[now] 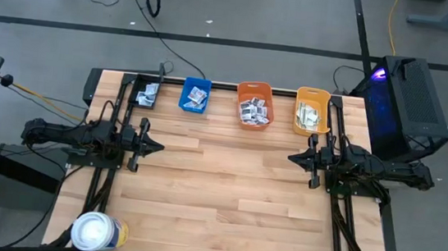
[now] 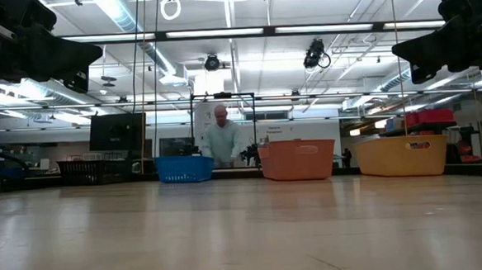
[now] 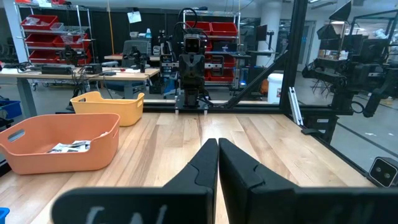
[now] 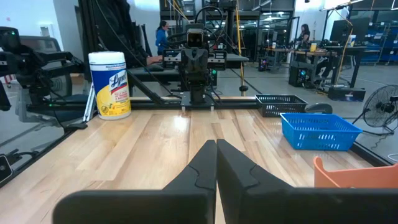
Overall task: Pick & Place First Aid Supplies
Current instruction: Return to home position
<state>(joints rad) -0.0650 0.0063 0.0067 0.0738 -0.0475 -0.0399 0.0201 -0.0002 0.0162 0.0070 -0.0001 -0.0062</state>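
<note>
Left gripper point(image 1: 158, 146) and right gripper point(image 1: 291, 158), each closed on nothing, sit at opposite sides of the table point(image 1: 215, 215), apparently parked because the packets point(image 1: 252, 110) lie in the bins point(image 1: 254, 85).

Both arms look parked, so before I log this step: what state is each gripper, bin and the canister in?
Left gripper: jaws shut, empty
Right gripper: jaws shut, empty
Black basket: upright, holds packets
Blue bin: upright, holds packets
Orange bin: upright, holds packets
Yellow bin: upright, holds packets
Wipes canister: standing upright
</note>
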